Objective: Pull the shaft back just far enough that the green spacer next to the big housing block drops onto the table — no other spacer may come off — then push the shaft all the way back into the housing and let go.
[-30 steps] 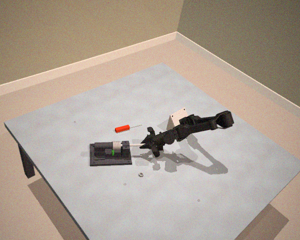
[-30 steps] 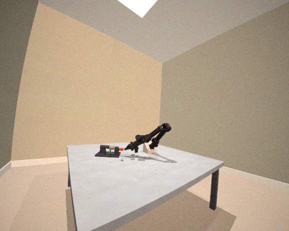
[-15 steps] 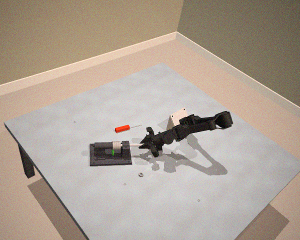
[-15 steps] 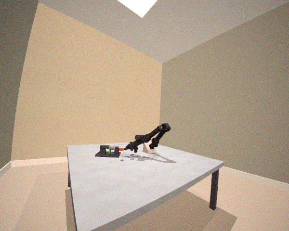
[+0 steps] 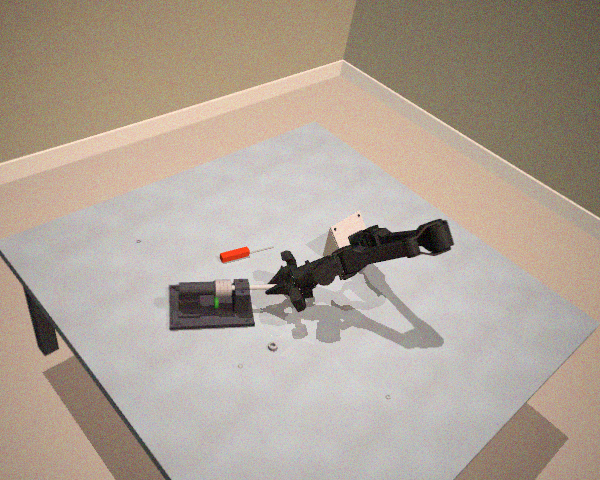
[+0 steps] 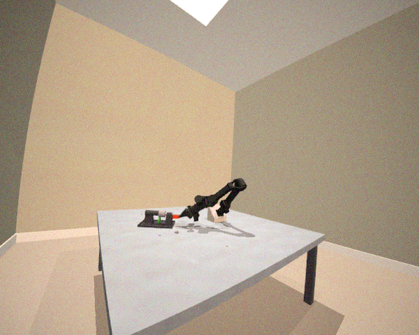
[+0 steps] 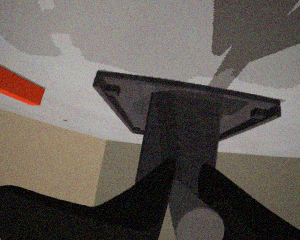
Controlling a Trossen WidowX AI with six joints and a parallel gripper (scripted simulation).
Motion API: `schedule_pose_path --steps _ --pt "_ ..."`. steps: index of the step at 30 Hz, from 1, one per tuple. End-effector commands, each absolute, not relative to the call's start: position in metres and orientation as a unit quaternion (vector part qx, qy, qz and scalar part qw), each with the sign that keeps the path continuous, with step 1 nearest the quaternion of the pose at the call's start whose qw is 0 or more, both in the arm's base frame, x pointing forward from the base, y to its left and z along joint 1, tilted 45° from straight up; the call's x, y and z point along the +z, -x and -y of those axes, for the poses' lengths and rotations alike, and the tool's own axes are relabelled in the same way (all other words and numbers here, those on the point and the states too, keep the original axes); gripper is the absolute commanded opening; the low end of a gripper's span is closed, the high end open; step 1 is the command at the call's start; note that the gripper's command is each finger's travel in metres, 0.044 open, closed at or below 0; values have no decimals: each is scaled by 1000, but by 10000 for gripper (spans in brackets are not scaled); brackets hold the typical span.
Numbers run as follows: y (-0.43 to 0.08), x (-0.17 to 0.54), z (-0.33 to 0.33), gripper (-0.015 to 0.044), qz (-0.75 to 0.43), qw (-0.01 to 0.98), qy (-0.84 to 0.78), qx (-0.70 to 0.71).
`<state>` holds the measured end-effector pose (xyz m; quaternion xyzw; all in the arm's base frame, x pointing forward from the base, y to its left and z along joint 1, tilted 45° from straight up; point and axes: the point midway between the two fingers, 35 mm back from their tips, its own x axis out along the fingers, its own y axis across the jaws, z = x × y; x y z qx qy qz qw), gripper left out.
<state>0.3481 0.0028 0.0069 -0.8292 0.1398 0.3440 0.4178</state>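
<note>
The green spacer (image 5: 216, 302) (image 6: 159, 220) is off the shaft line, low between the housing block and the post, below the pale spacers. The pale spacers (image 5: 222, 288) (image 6: 161, 213) sit together in line with the shaft, against the dark housing block (image 5: 197, 288) (image 6: 151, 213). The white shaft (image 5: 259, 286) runs out through the dark post (image 5: 242, 287) (image 6: 169, 217); its round end (image 7: 200, 225) faces the wrist camera. My gripper (image 5: 271, 289) (image 6: 181, 216) (image 7: 186, 168) is shut on the shaft, to the right of the post. The shaft's inner end is hidden.
The dark base plate (image 5: 212, 326) (image 7: 125, 78) carries the housing and post. A red-handled screwdriver (image 5: 234, 254) (image 7: 17, 85) lies behind it. A small nut-like ring (image 5: 272, 346) lies in front, with small washers nearby. The pale arm mount (image 5: 346, 229) (image 6: 212, 215) stands at the right.
</note>
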Motion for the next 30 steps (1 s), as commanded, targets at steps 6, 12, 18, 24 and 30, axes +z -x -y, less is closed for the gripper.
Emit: schedule_pose_path --steps 6,12,18,24,30 --pt "-352 4 -1 0 -140 416 830 345" --pt "-354 3 0 0 -140 416 830 345" --pt "-356 2 0 0 -140 416 830 345" --pt "-358 2 1 0 -140 416 830 345" --pt "-360 1 2 0 -140 415 830 345"
